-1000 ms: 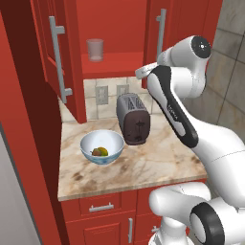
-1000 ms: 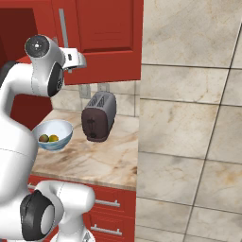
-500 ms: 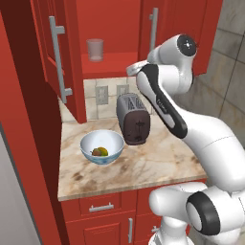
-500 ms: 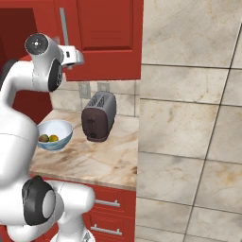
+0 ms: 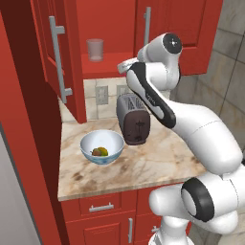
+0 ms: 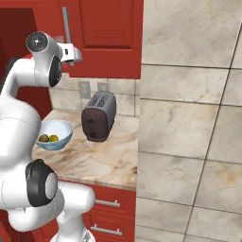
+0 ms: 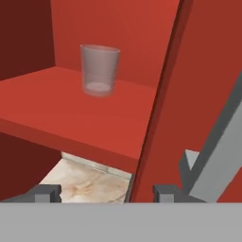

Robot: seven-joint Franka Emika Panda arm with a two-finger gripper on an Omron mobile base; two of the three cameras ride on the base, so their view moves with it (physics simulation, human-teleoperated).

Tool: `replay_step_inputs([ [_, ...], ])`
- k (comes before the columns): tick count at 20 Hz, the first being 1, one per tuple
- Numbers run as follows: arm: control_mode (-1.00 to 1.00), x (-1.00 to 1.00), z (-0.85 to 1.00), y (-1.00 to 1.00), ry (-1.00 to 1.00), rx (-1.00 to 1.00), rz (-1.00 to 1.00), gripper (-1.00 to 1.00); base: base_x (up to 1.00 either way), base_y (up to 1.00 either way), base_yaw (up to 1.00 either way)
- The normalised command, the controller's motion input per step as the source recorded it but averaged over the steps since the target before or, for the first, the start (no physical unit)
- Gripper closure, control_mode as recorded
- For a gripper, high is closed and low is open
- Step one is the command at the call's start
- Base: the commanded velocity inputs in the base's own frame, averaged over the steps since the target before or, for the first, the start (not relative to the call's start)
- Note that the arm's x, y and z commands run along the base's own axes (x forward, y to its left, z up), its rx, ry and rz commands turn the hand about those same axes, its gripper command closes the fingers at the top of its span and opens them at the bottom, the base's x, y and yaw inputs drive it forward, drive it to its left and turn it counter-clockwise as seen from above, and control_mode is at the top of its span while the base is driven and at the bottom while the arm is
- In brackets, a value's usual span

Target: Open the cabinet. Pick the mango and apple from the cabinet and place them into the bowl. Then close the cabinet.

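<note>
Cabinet point(image 5: 184, 33) work is what remains, judging by the scene: both fruits already lie in the bowl point(image 5: 101, 147) on the counter point(image 5: 143, 167), the yellow-green mango point(image 5: 103, 151) beside the dark red apple point(image 5: 96, 152), near the toaster point(image 5: 133, 118) and to its left. The shelf point(image 7: 61, 113) inside holds a clear glass cup point(image 7: 99, 70) and no fruit that I can see.

The left door point(image 5: 57, 52) stands swung wide open toward the near left; the right door point(image 6: 106, 35) looks shut or nearly so, its long silver bar handle point(image 6: 66, 24) upright. The gripper point(image 7: 106, 194) is up at the lower edge of the cabinet opening, close to the right door's inner edge, with its two fingertips point(image 7: 47, 191) set well apart and nothing between them; the grey bar of a handle point(image 7: 222, 146) passes just to the right of the right fingertip.

The door should handle as a stiff, hinged panel: light to swing, not fragile, but it will only move along its arc. A flat push on the outer face of the open left door, far from the hinge, ought to close it with little force. The metal bar is smooth and could slip in a pinch, so gripping it squarely at mid-height seems safer than near an end.
</note>
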Motion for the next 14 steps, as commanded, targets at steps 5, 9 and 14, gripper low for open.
replay_step_inputs([
  [5,-1.0,0.38,-0.03,0.0,0.0,0.0,0.0,-1.0,0.0,0.0,0.0],
  [9,-1.0,0.36,-0.01,0.0,0.0,0.0,0.0,-1.0,0.0,0.0,0.0],
  [14,-1.0,0.34,-0.01,0.0,0.0,0.0,0.0,-1.0,0.0,0.0,0.0],
])
